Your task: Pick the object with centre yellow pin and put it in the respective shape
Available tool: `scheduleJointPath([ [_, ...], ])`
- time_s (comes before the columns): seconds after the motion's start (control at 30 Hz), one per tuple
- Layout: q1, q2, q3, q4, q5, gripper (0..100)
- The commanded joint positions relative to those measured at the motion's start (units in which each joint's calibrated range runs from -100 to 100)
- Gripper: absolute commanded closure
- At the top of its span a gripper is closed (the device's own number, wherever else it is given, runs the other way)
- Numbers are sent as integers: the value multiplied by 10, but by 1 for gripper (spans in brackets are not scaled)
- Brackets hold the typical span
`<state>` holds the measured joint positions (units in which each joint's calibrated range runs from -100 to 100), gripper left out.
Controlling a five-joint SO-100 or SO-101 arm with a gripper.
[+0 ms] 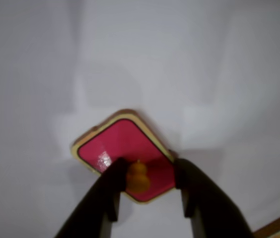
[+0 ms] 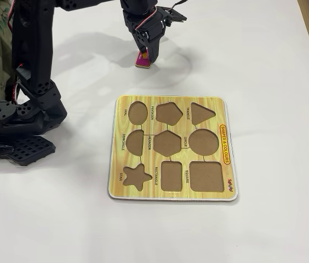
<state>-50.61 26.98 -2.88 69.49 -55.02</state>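
In the wrist view, the pink piece (image 1: 127, 151) lies on the white table (image 1: 204, 59), turned like a diamond. The gripper (image 1: 148, 186) comes in from the bottom edge; its two dark fingers (image 1: 111, 191) stand apart on either side of the yellow knob (image 1: 138, 177), the left one touching it, the right one clear of it

In the fixed view, the gripper (image 2: 145, 59) points down at the piece (image 2: 142, 61), which sits on the table (image 2: 264, 66) well above the board (image 2: 172, 148). The rectangle cutout (image 2: 172, 176) in the board's bottom row, between star and square, is empty
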Motion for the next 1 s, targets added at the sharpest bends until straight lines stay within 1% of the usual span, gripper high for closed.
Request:
scheduleJointPath([
  [0.0,-4,-32,5,3,1,89],
  [0.3,-2,-42,35,2,2,89],
  [0.43,-2,-43,28,-2,6,84],
  [0.97,-4,-40,35,8,6,84],
])
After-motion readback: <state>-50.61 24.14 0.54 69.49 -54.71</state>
